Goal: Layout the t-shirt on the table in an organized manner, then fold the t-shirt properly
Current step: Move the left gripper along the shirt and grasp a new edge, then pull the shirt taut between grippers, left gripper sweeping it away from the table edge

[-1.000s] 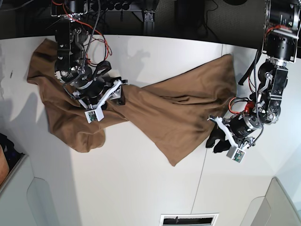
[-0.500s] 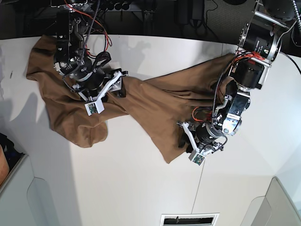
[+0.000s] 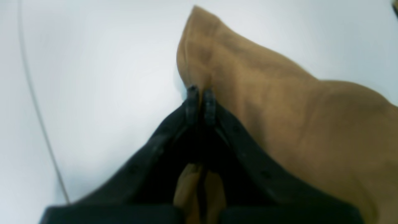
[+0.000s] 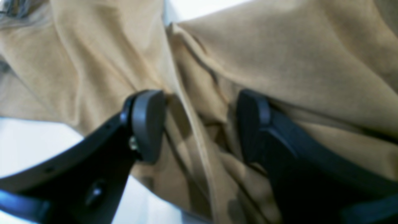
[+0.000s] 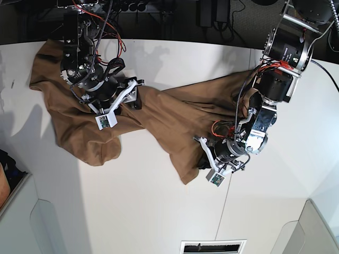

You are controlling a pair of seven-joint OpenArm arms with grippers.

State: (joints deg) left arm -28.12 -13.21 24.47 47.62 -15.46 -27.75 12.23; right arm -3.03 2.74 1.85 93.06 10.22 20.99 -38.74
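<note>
Right, the tan, soft-fabric short-sleeved t-shirt [image 5: 159, 114] lies rumpled and twisted in a long diagonal across the big, smooth white table [image 5: 132, 211], bunched at the far-left end and tapering to a pointed corner near the middle, so the laying-out step is in hand and folding has not begun. Over on the base view's right, the left gripper [image 3: 200, 104] sits at that pointed hem corner, its 2 black jaws pressed together with a pinch of tan cloth between them, the fabric showing through behind the tips. On the other side, the right gripper [image 4: 199, 124] hovers low over the bunched folds, its jaws standing wide apart with a ridge of cloth running between them but nothing clamped. Next, I reckon, the right jaws need to close on that ridge, then both arms draw apart, pulling the corner outward to take the twist out and flatten the body. Sleeves and neckline aren't distinguishable yet
</note>
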